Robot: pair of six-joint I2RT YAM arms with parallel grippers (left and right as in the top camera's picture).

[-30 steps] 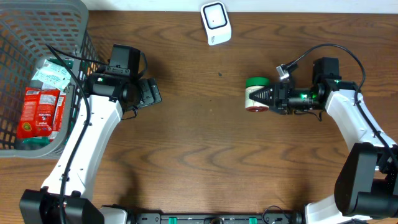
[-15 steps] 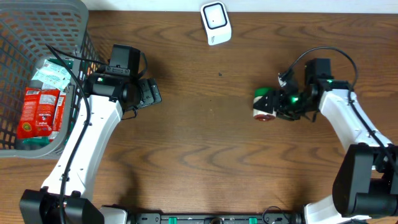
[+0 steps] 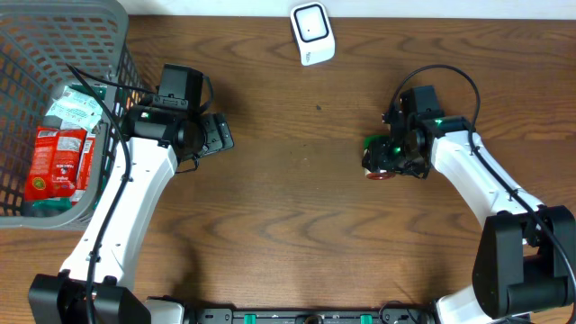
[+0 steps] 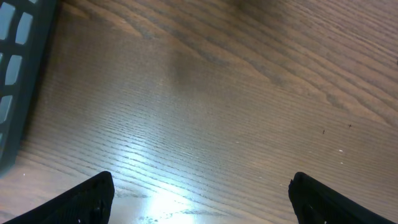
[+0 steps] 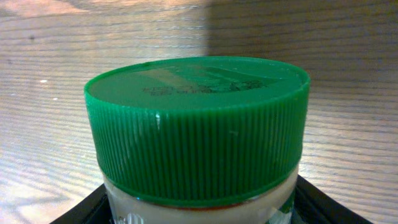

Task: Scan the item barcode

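The jar sits right of the worktop's centre, clamped in my right pincer with its green lid facing the wrist.

Status: pickup complete, in my judgement. Remaining: present the barcode to the white scanner at the far edge, which is well apart from the jar. No barcode faces any camera.

Markings: the lid top carries faint print that cannot be read.

My left pincer is spread wide and empty, near the grey basket at the far left corner.
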